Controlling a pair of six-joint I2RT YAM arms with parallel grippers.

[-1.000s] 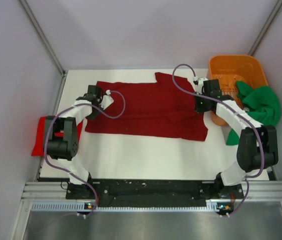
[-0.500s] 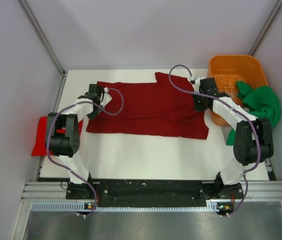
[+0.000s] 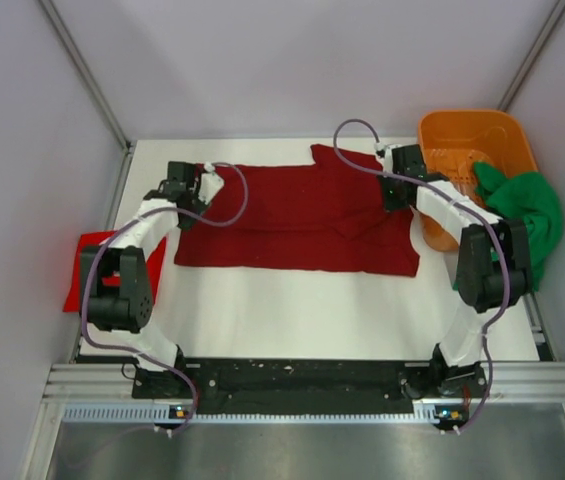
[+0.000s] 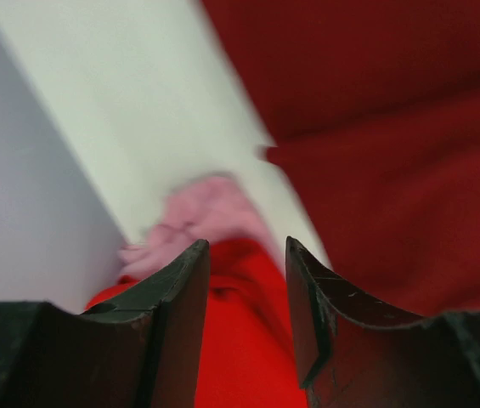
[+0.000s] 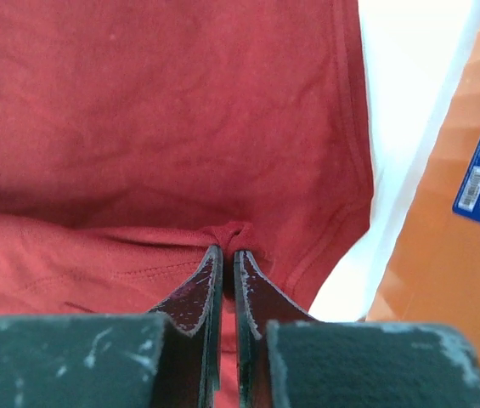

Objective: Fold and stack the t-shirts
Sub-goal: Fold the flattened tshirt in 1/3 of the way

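So the dark maroon cloth t-shirt (image 3: 302,215) lies spread flat on the white desk (image 3: 292,310), stretched right between the two claws. The right claw (image 5: 224,251) is clamped almost fully together on a tiny pucker of the maroon fabric at the shirt's edge. The left claw (image 4: 246,246) sits at the opposite edge with its jaws partway apart and nothing in them. What worries me: that right pinch is really small, so any pull could pop the cloth free or lift just one layer. And with only one side held, dragging it would probably skew or bunch the whole shirt instead of folding it clean. Below the left claw, half off the desk edge, there's a brighter red cloth t-shirt (image 3: 80,270), so closing in the wrong spot might grab that one. Also the orange slotted plastic basket (image 3: 462,130) with the bright green cloth t-shirt (image 3: 527,210) draped over it is just outside the right claw, easy to bump.
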